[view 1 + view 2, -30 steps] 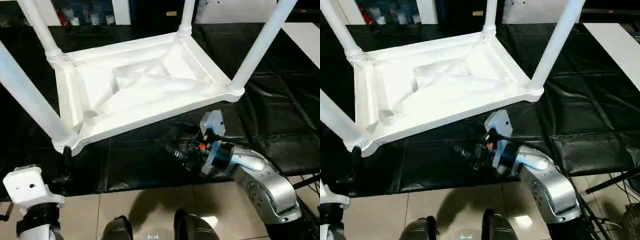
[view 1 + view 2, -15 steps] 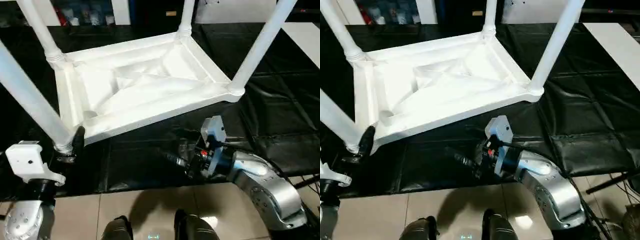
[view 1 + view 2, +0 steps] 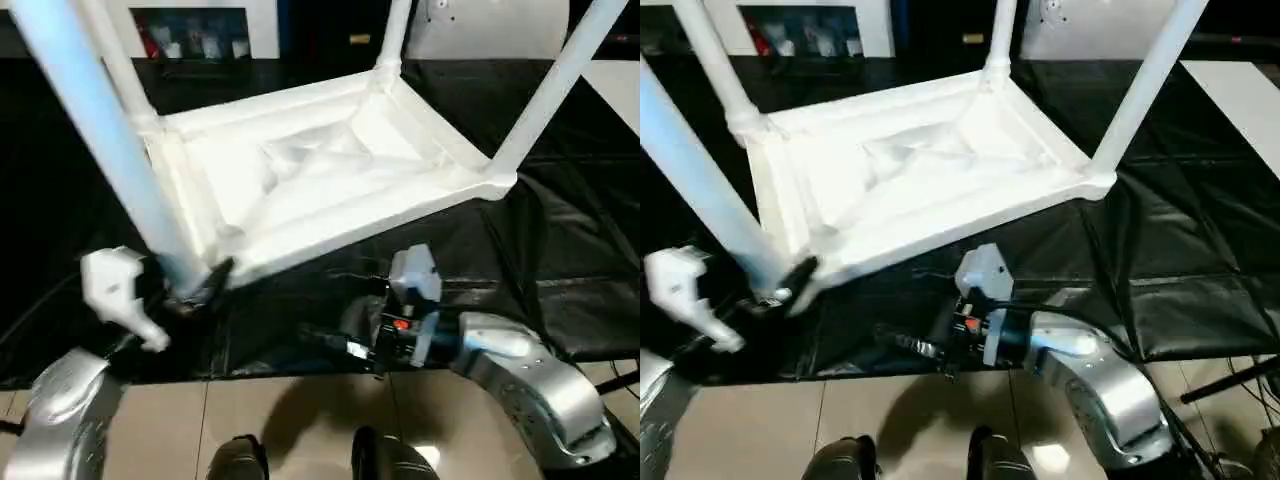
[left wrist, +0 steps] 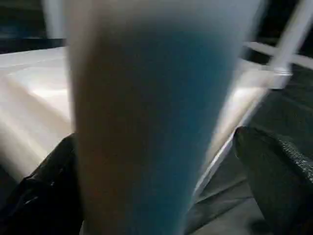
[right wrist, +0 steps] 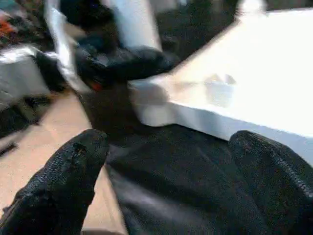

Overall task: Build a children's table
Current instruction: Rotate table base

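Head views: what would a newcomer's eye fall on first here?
The white children's table, lying upside down on the black sheet with its legs pointing up. Next, the left tool at the base of the near-left leg, its fingers on either side of it. The right tool hovers open over the sheet's near edge.

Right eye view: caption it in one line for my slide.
Upturned white children's table on black sheeting; left pincer at its near corner leg, right pincer empty.

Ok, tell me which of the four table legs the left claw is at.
The near-left leg: the left claw straddles its base, one finger each side. The other three legs stand free.
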